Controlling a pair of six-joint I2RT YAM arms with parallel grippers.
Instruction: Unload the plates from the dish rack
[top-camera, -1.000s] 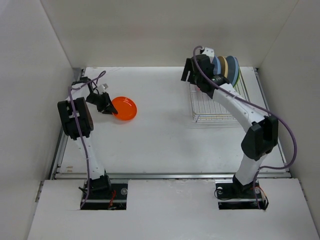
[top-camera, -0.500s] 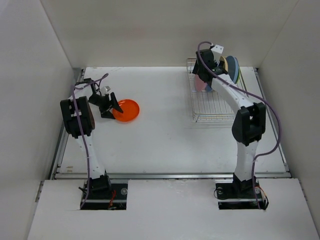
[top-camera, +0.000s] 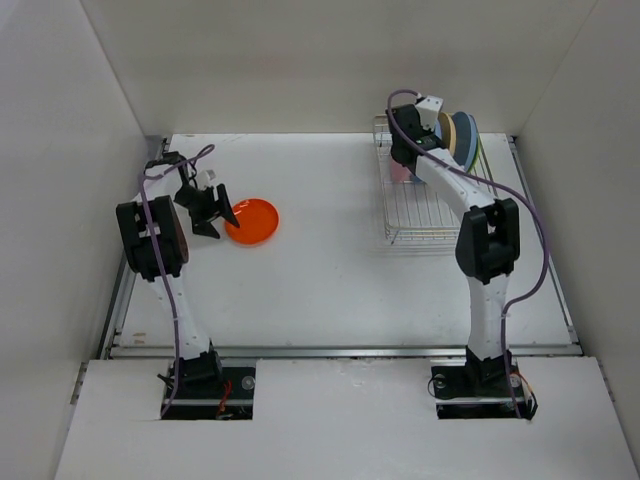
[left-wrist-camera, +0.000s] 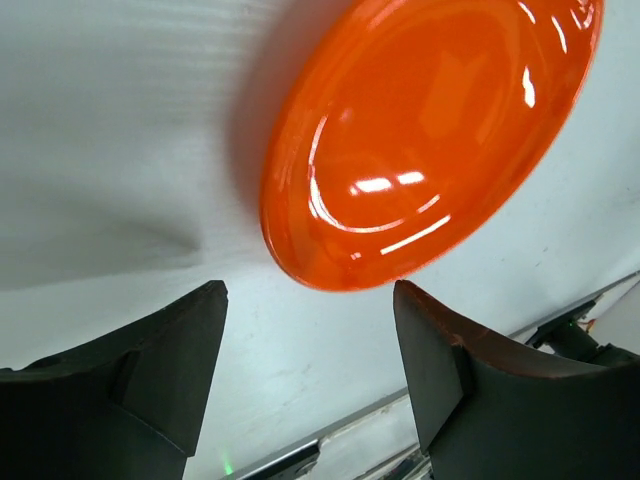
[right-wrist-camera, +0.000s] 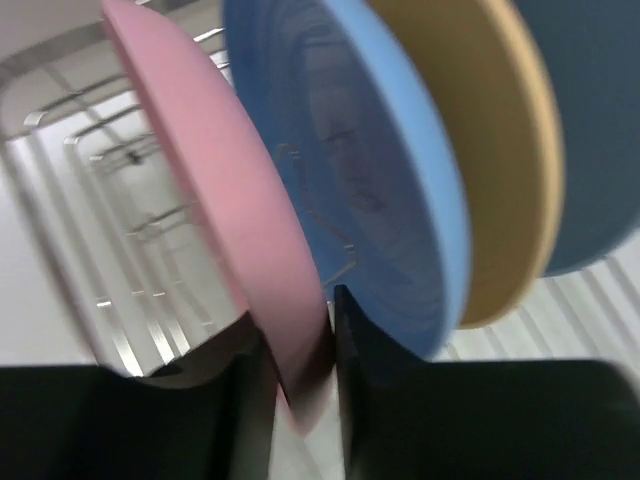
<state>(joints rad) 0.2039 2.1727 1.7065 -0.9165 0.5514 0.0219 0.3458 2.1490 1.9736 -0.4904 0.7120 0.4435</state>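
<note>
The dish rack (top-camera: 440, 215) sits at the far right of the table (top-camera: 330, 290), seen from above, with five plates upright at its back end. One orange plate (top-camera: 252, 220) already lies flat at far left, well apart from the rack, so I judge the job about a fifth done.

From the left wrist, the left gripper (left-wrist-camera: 308, 295) stands wide, its fingers either side of the orange plate's near rim and touching nothing.

From the right wrist, the right gripper (right-wrist-camera: 300, 350) pinches the lower rim of the pink plate (right-wrist-camera: 210, 200), the frontmost in the row. Behind it, the light blue plate (right-wrist-camera: 370, 180), tan plate (right-wrist-camera: 500, 150) and dark blue plate (right-wrist-camera: 590, 100) wait in their slots.
</note>
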